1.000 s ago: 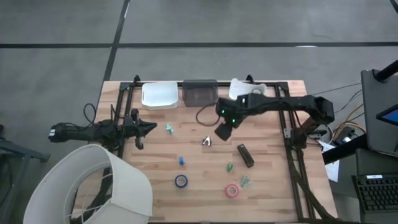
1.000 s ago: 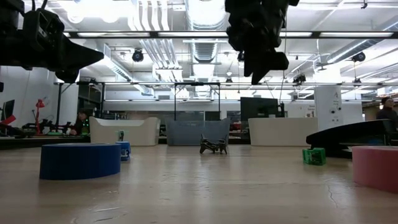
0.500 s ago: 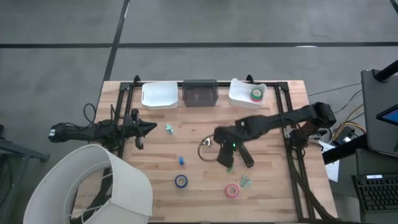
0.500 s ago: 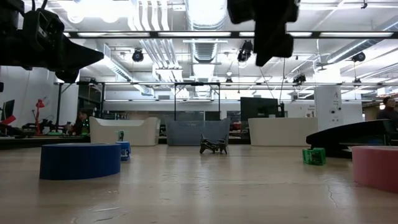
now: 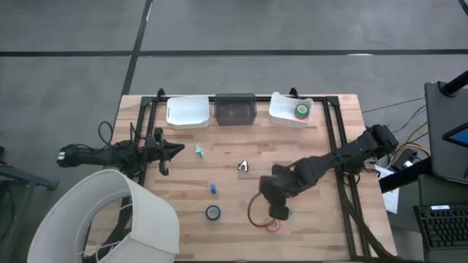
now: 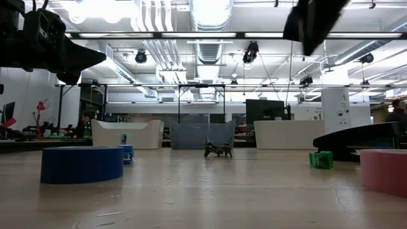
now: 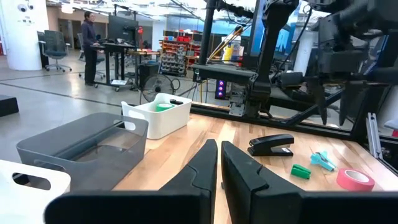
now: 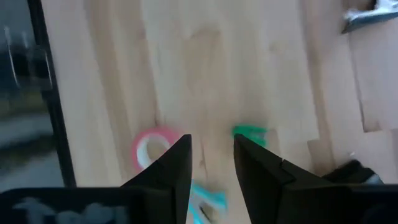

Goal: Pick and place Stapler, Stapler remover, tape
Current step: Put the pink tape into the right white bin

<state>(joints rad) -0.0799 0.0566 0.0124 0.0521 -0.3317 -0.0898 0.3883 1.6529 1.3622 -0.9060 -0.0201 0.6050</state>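
1. Fingers of my right gripper [image 5: 278,212] stand apart with nothing between them; in the right wrist view [image 8: 211,163] the gap between the two dark fingers shows wood with the teal piece lying on it. It hangs over the near part of the table [image 5: 322,234], just above the pink tape roll [image 5: 273,226].
2. Through the right wrist view I see that pink roll [image 8: 151,149] lying flat just past one fingertip, a small green piece [image 8: 249,132] past the other, and a teal claw-shaped piece [image 8: 207,200] close under the fingers.
3. From the left wrist view the stapler [image 7: 271,144] lies on the wood beside the green piece [image 7: 300,170], the teal piece [image 7: 323,159] and the pink roll [image 7: 355,179]; in the high view the right arm covers it.
4. Farther out on the table I see the blue tape roll [image 5: 213,212], a small blue item [image 5: 213,188], a silvery claw-shaped remover [image 5: 243,167] near the middle, and another teal piece [image 5: 198,151].
5. At the far edge stand three bins: a white bin [image 5: 187,112], a grey bin [image 5: 235,109], and a second white bin [image 5: 279,112] holding the green tape roll [image 5: 301,110].
6. My left gripper [image 5: 178,150] waits at the table's left side, its fingers [image 7: 205,168] closed together and holding nothing.
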